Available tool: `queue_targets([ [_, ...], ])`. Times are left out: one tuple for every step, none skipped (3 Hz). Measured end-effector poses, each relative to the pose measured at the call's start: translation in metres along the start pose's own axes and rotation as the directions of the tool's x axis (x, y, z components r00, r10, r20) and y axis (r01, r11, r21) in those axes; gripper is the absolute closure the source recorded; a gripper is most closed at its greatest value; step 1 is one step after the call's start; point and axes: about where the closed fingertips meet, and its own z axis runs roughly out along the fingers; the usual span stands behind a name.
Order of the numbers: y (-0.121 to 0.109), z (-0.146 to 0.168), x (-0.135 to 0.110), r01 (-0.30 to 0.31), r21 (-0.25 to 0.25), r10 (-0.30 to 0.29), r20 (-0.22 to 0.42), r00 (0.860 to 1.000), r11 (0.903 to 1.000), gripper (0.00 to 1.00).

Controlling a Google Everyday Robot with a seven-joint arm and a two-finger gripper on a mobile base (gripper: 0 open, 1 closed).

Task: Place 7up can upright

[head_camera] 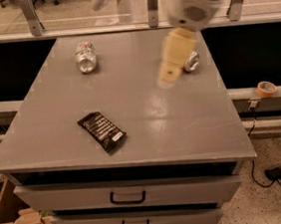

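Across the grey table [134, 149], the robot arm [194, 3] reaches in from the far right. Its cream gripper [170, 71] hangs over the right part of the top, just in front of a second can [192, 61]; whether it is clenched or released cannot be told. A black snack packet [101, 132] lies near the front. The 7up can [85, 56] lies on its side toward the far left corner as the camera sees it. It is well apart from the gripper, leftward and slightly farther back. Its long axis runs front to back, with a shiny end facing the near edge.

A black snack packet [102, 133] lies on the grey table [182, 129], front left.
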Motion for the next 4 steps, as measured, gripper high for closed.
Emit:
queue_targets([
  [-0.036, 0.027, -0.089, 0.051, 0.03, -0.053, 0.083, 0.995, 0.9983, 0.0],
  [-0.035, 0.027, -0.108, 0.075, 0.031, -0.078, 0.102, 0.992, 0.9967, 0.0],
  [-0.035, 0.028, -0.108, 0.075, 0.031, -0.078, 0.102, 0.992, 0.9967, 0.0],
  [-0.061, 0.054, -0.113, -0.004, 0.052, -0.004, 0.148, 0.989, 0.9986, 0.0],
])
